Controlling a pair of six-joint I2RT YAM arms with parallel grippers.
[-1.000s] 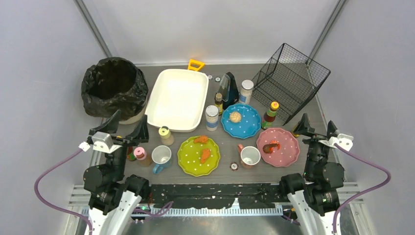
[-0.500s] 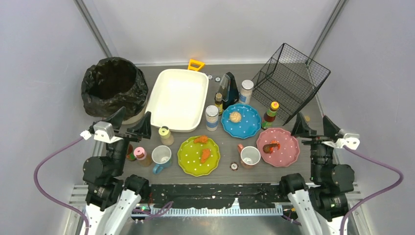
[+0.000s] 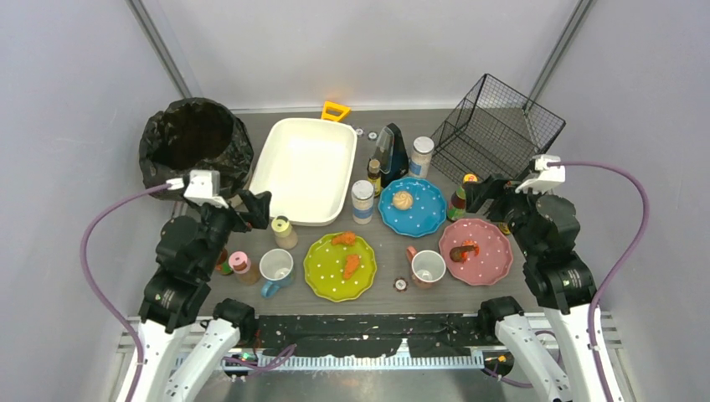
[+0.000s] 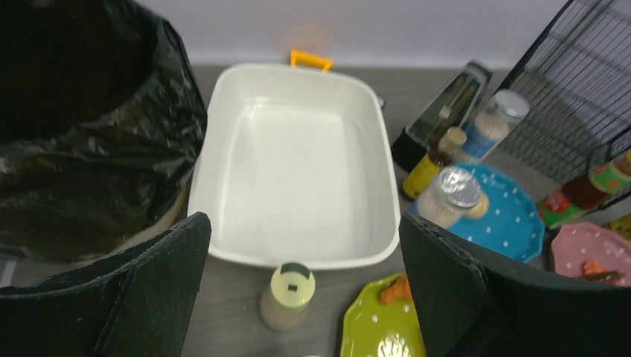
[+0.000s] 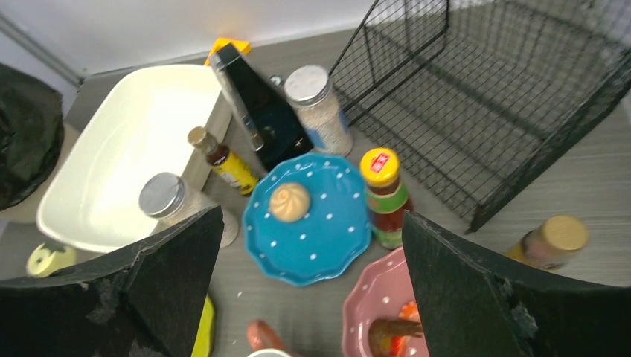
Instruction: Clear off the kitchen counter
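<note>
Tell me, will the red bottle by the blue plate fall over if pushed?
Probably: the bottle is tall and narrow, so a high push could topple it. It looks round, so once down it may roll. The blue plate sits close and might get bumped.

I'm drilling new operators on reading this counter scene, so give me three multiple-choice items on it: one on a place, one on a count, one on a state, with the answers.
1. Where does the bun lie? A. in a mug B. on the blue plate C. in the wire basket
2. How many dotted plates stand on the kitchen counter? A. two B. five C. three
3. The white tub is: A. empty B. full of jars C. lidded
Answers: 1 B, the right wrist view shows it mid-plate. 2 C, the green plate, the blue plate and the pink plate. 3 A, the left wrist view shows only its bare floor.
</note>
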